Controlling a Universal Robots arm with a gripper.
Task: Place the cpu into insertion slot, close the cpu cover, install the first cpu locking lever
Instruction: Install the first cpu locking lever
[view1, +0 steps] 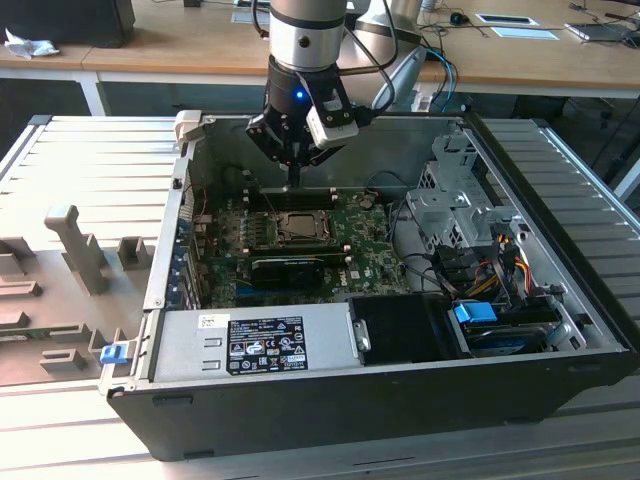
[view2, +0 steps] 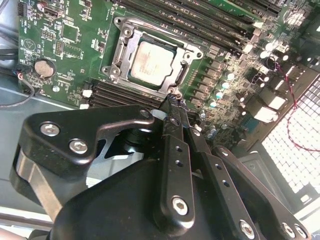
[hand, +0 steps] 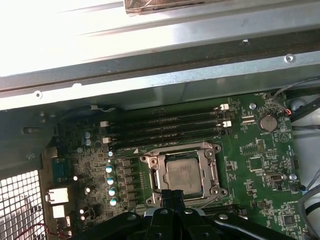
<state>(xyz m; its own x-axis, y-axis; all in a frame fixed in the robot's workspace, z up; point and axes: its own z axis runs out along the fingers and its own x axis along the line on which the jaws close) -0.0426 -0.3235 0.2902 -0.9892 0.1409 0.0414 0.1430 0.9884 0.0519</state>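
The hand (view2: 172, 102) is seen with its 2 black fingers (view2: 172, 165) brought together to a narrow close, with no gap visible at the tips. Whether anything thin is pinched there cannot be told. In both wrist views the tips are placed just beside 1 edge of the socket, at the rim of the cpu cover (view2: 121, 50); contact with that rim cannot be confirmed. In the exterior view the hand (view1: 292, 183) is pointed down into the open computer case (view1: 400, 410) and held over the motherboard (view1: 350, 235), and a blue light (view1: 297, 97) is lit on the wrist above it.

The cpu (view2: 150, 62) is seated in the insertion slot, and its pale silver-grey top is shown flat through the cover's window. The cpu cover is laid flat around it and frames it on all 4 sides.

A bank of dark memory slots (hand: 165, 127) is set along 1 side of the socket, and a row of small capacitors (hand: 110, 180) along another. A coin battery (hand: 268, 122) is mounted near a corner of the board. In the exterior view a power supply (view1: 260, 340) is fitted against the near wall of the case, and a bundle of coloured cables (view1: 490, 265) is gathered toward the exterior view's right. The case is rested on a ribbed metal desk (view1: 80, 150).
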